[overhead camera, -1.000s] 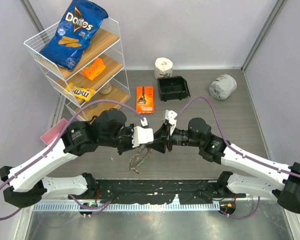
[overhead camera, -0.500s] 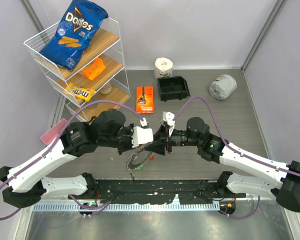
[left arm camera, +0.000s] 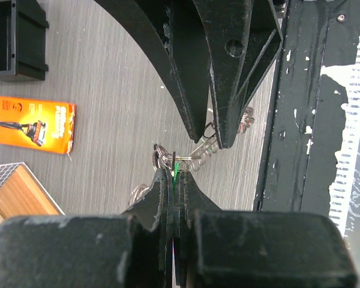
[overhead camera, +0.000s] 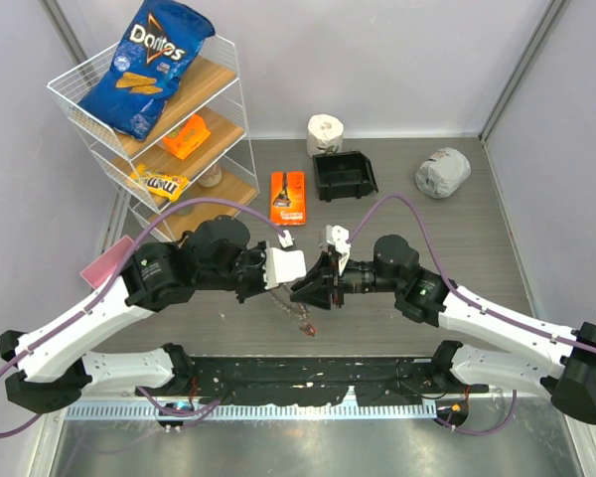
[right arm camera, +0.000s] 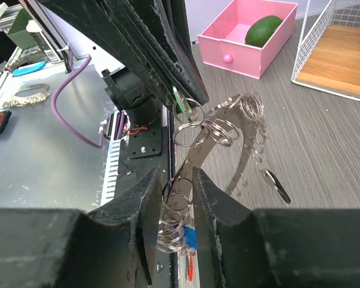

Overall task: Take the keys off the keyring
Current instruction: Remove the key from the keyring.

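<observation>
— At left?
— Pinched tight in the left claw [left arm camera: 174,177]: a thin sliver of green, probably the head of the green key [left arm camera: 175,165].
— And the ring?
— Held aloft above the counter [overhead camera: 477,229], between the two arms. Keyring [right arm camera: 199,149] with its band stretched roughly left to right from one claw to the other, loose end drooping toward the near edge.
— At right?
— Still part open around the band and its cluster of small rings: the right claw [right arm camera: 177,180], tips just beside the left pair. Just beneath, a dangling blue key head [right arm camera: 190,238].
— Next move?
— Likely hinges on that axis: drawing the green key leftward, away from the right claw. Both arms equally near. Unclear whether free of its small ring yet.
</observation>
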Controlling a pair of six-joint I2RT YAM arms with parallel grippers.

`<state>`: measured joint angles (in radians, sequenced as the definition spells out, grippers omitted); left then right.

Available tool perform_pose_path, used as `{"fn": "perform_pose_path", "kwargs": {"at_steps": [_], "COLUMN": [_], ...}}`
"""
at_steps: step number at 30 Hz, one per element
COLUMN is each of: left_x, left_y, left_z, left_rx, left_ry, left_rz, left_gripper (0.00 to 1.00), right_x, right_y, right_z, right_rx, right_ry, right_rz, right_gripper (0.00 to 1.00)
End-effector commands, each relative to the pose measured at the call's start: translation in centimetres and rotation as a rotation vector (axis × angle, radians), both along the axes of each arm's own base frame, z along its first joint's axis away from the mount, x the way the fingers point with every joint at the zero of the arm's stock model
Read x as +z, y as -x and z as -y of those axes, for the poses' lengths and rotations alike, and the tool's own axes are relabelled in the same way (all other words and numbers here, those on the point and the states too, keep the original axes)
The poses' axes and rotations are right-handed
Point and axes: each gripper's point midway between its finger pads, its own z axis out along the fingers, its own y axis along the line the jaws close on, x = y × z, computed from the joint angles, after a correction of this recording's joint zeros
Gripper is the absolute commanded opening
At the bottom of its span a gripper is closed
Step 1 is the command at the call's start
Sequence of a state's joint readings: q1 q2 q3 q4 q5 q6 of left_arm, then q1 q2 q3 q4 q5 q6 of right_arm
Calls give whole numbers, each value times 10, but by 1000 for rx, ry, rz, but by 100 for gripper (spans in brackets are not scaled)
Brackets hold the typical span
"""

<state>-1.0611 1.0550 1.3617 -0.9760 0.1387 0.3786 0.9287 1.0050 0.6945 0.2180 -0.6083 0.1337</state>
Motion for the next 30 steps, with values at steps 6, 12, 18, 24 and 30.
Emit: {"fn": "perform_pose_path", "kwargs": {"at_steps": [6,12,18,24,30], "left_x": [31,28,29,27,32], "left_y": [-8,-14,-14,-6,4], "left_z": [10,14,20,23,24], "left_rx": [10,35,27,-29,-97], "left_ry": [131,159,197,219,273], "left_rz": [89,99,105,107,139], "left_gripper": [0,0,0,0,0], "right_x": [7,10,13,26,40], "right_y": [0,7,12,11,7], "right_z": [1,1,4,8,9], "right_rx": [-10,9,23,7,-1], "right_ry": [-22,-51,-78,-88,-98], "right_rz": [23,3,3,37,71], "right_gripper": [32,32,43,44,43]}}
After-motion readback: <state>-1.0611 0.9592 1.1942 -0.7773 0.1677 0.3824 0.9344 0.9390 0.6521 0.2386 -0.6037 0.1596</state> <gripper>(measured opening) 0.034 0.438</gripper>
